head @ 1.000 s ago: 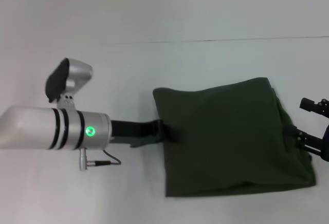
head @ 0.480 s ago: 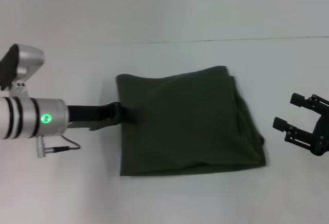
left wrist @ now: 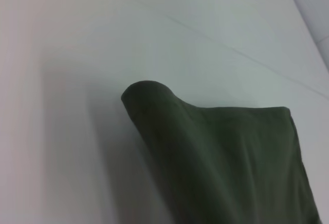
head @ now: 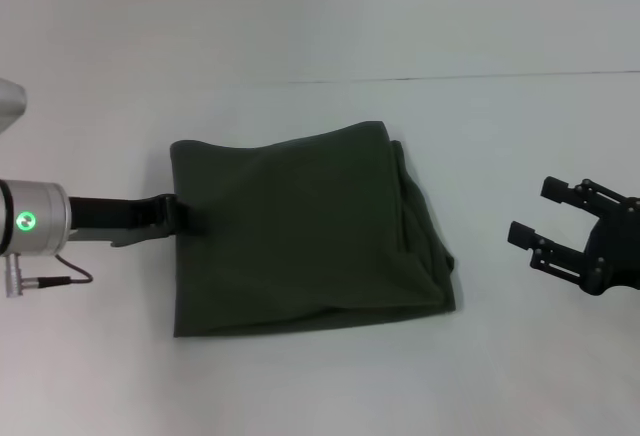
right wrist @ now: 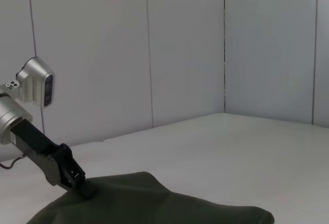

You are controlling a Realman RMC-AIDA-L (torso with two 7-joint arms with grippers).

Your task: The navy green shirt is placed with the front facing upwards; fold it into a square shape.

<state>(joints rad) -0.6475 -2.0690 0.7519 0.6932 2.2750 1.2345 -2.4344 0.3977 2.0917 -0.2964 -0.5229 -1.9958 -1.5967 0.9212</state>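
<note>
navy green shirt (head: 300,231) in left gripper (head: 180,214)

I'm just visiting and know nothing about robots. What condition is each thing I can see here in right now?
navy green shirt: folded into a rough square, plain side up, lying flat on the table, layered edges showing on the robot's right.
left gripper: low at the shirt's left edge, fingers closed on the cloth.
right gripper: off to the right, clear of the shirt, fingers open, holding nothing.
table: white, carrying only the shirt.

White table (head: 300,386), pale panelled wall (right wrist: 185,49) behind it
</note>
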